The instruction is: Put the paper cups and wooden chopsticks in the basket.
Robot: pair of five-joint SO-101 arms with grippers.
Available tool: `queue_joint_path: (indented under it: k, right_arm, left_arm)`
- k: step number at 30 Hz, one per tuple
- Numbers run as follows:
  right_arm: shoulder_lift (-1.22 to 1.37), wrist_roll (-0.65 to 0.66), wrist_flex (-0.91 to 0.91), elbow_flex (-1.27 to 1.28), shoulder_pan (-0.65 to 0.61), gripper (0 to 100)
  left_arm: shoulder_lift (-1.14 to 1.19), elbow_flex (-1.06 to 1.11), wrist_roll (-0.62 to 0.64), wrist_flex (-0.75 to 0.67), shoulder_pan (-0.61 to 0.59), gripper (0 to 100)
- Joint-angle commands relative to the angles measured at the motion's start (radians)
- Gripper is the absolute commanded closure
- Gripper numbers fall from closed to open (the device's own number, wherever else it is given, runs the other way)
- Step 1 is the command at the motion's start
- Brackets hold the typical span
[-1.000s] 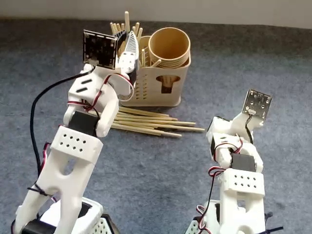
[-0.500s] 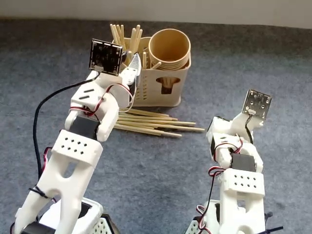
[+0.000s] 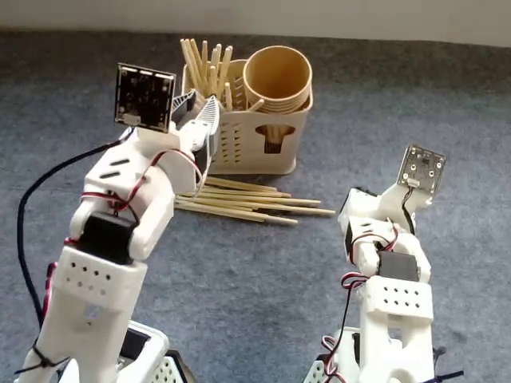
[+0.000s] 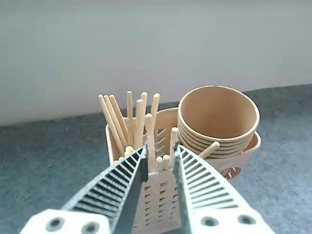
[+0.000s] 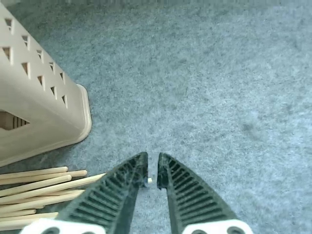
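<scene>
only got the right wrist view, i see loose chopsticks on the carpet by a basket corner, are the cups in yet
Observer: Yes. A stack of paper cups stands in the basket, in the compartment on the right arm's side.
Operator: any chopsticks inside
Observer: Several upright chopsticks stand in the other compartment, next to the cups.
Operator: where's the left pincer
Observer: The left pincer is just in front of the basket near its rim, facing the upright chopsticks, slightly open and holding nothing.
</scene>
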Motion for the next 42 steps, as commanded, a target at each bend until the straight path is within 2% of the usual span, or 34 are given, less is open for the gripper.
queue_joint_path:
  k: [1, 5, 7, 9, 16, 30, 34, 42]
  right_arm:
    - [-0.015, 0.012, -0.024, 0.005, 0.004, 95.0]
    - [-0.016, 0.012, -0.024, 0.005, 0.004, 95.0]
    - [-0.016, 0.012, -0.024, 0.007, 0.004, 95.0]
    - [-0.016, 0.012, -0.024, 0.007, 0.004, 95.0]
    - [-0.019, 0.012, -0.024, 0.008, 0.004, 95.0]
    - [-0.018, 0.012, -0.024, 0.01, 0.002, 95.0]
    - [-0.016, 0.012, -0.024, 0.012, 0.002, 95.0]
    - [-0.024, 0.012, -0.018, 0.012, 0.002, 95.0]
  left_arm:
    - [-0.128, -0.048, 0.011, 0.049, -0.007, 89]
    - [-0.206, 0.016, 0.003, 0.054, -0.013, 89]
    - [-0.252, 0.068, -0.043, 0.054, -0.025, 90]
    - [-0.311, 0.12, -0.086, 0.054, -0.065, 90]
    - [-0.538, 0.348, -0.089, 0.049, -0.263, 90]
    - [-0.992, 0.791, -0.092, 0.052, -0.418, 89]
    - [-1.01, 0.834, -0.092, 0.052, -0.487, 89]
    - [-1.006, 0.969, -0.092, 0.054, -0.552, 89]
